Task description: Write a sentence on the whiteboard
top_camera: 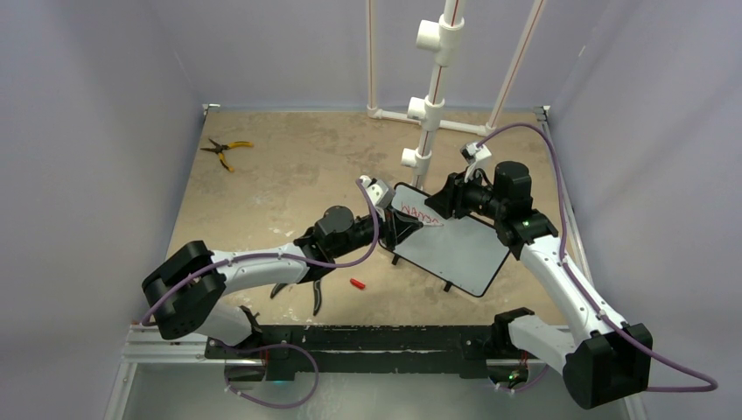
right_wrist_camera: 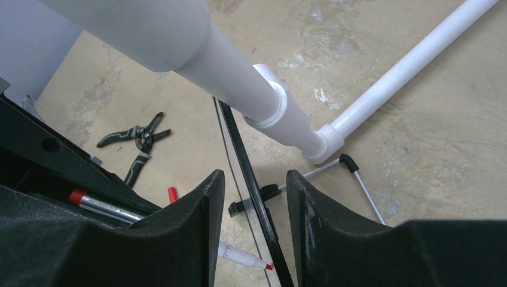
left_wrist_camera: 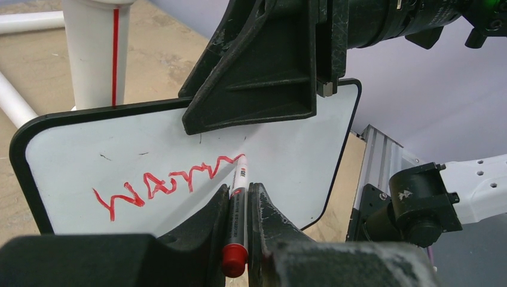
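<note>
The whiteboard (top_camera: 455, 249) stands tilted mid-table, its white face (left_wrist_camera: 78, 161) towards my left wrist. The sentence (left_wrist_camera: 167, 182) is one short line of red scrawl near the board's top, also seen from above (top_camera: 418, 213). My left gripper (left_wrist_camera: 239, 188) is shut on a red marker (left_wrist_camera: 238, 203), whose tip touches the board at the right end of the scrawl. My right gripper (right_wrist_camera: 256, 179) straddles the board's black top edge (right_wrist_camera: 239, 149), one finger (left_wrist_camera: 257, 72) in front of the face. Gaps show on both sides of the frame.
A white PVC pipe frame (top_camera: 429, 105) rises just behind the board. Yellow-handled pliers (top_camera: 226, 150) lie at the far left. A red marker cap (top_camera: 357, 283) lies near the left arm, beside black-handled pliers (top_camera: 315, 293). The board's wire stand (right_wrist_camera: 359, 173) rests behind it.
</note>
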Motion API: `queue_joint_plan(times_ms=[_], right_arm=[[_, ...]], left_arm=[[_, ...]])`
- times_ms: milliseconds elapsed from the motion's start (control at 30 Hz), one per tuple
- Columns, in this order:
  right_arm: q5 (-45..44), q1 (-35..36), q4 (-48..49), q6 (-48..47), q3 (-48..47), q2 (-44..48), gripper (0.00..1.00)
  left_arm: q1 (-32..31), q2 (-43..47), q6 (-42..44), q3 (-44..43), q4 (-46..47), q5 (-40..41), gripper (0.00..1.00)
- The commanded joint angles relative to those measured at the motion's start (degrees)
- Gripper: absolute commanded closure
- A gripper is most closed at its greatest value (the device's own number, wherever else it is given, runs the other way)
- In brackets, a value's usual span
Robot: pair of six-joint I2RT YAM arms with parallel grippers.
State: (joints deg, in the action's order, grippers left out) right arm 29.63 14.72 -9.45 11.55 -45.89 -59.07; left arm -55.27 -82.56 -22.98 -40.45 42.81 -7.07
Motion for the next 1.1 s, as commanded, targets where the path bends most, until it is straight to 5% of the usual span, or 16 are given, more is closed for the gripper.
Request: queue_joint_plan(times_ms=[0,1067], right_arm=[[0.43,0.31,0.48,-0.17,-1.02,0.31,0.54],[0.52,0.31,0.57,-0.12,-0.87,0.59,0.55]], left_arm=[[-0.24,-0.04,-0.19,-1.4,2.2,-0.08,1.0],[-1.89,2.94,-0.13,0.34,1.1,1.56,1.0]])
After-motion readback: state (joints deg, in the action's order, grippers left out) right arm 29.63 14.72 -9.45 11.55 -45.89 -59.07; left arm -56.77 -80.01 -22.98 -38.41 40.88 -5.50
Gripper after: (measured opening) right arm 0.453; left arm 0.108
